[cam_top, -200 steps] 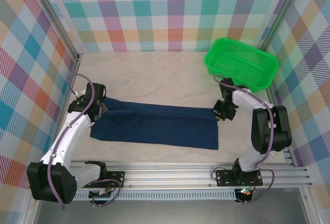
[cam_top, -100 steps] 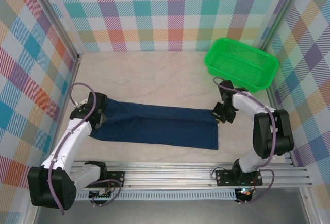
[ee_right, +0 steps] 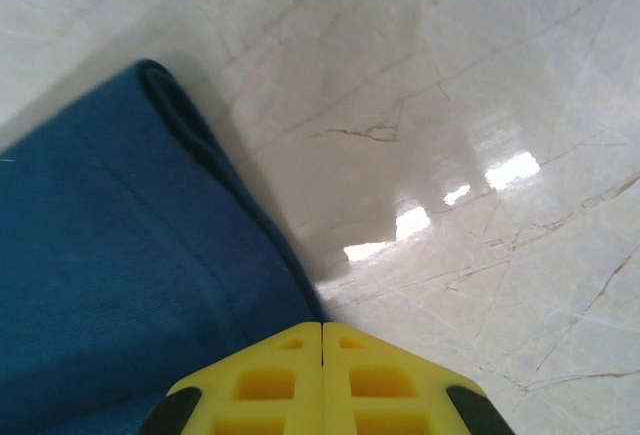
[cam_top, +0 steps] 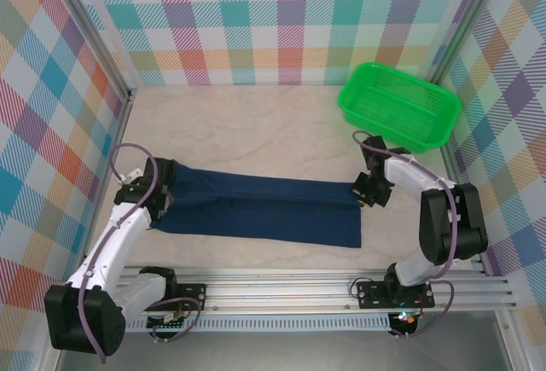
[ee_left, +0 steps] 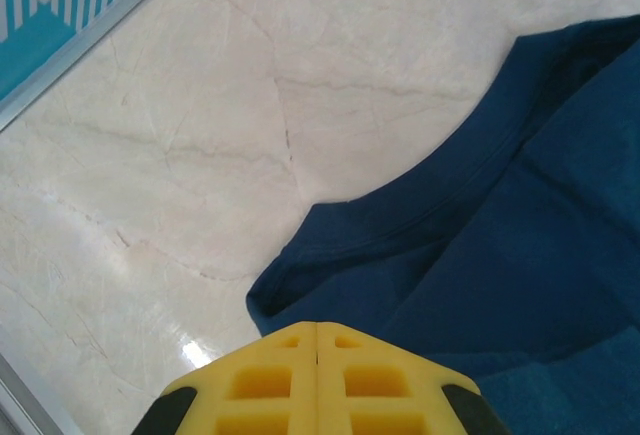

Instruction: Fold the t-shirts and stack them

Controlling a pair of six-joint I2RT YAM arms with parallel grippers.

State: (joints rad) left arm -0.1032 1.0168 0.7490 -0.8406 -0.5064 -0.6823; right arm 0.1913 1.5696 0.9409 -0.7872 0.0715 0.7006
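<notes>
While both hands hover empty over its ends, the dark navy blue short-sleeved cloth t-shirt [cam_top: 256,207] lies stretched as a long band across the pale marbled desk [cam_top: 256,132].
Yellow pads of the left hand [ee_left: 318,345] are closed over the collar end, and those of the right hand [ee_right: 322,343] over the opposite edge. The lengthwise fold looks done, while the crosswise folds and stacking seem left.

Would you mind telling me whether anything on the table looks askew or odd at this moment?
Nothing is spilled or damaged. The t-shirt lies as a long band held by neither gripper, running slightly askew to the near edge of the table.
</notes>
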